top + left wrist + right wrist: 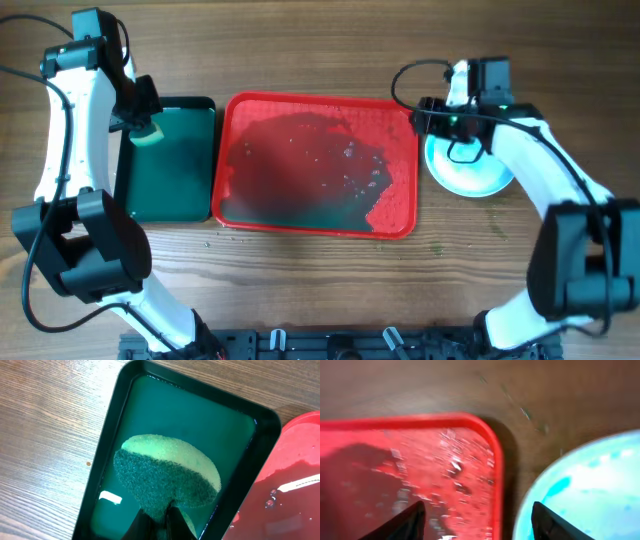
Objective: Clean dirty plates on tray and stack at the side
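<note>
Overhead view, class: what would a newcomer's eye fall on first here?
The red tray in the middle of the table, wet and pooled with dark teal water. Left of it, the left hand pinches a sponge over a dark green tray; right of it sits a pale turquoise plate.

A sponge [167,472] over a dark green tray [200,415] on a wooden table [45,435].

The right wrist view is blurred throughout. In it the red tray [420,455] runs off the left and bottom edges, and the pale plates [590,490] off the right and bottom. From overhead the right arm [500,135] covers the far part of the plates [470,178]; how many lie stacked cannot be told. The left hand [156,522] hides part of the sponge [165,472].
</note>
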Controlling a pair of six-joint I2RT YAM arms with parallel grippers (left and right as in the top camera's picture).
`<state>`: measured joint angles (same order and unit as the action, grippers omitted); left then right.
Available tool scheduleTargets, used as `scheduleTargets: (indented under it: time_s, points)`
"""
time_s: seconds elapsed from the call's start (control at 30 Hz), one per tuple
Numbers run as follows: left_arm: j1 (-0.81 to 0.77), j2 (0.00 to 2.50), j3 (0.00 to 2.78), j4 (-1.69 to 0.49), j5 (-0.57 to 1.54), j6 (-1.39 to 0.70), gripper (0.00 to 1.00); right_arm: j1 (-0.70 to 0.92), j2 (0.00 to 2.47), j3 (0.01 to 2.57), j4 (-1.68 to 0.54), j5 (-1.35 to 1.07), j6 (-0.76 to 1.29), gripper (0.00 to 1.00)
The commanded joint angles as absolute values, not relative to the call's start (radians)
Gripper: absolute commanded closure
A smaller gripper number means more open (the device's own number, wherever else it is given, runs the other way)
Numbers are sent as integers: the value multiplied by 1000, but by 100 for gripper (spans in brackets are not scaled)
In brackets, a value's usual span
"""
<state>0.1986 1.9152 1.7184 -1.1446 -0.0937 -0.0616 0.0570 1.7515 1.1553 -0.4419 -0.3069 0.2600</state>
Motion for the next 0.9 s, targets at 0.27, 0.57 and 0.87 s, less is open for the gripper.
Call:
scheduleTargets:
  time_s: [0.27,0.57,0.87]
  points:
    - [201,1935,1394,-930,-103,-33,78,59,1551,1219,-705,-187,153,28]
    - [187,1881,1591,-1062,-102,-34,0,59,1364,1261,-831,-162,130,10]
    - [168,1781,1667,-1113,-103,-33,0,59,959,1335,-1126,-49,139,0]
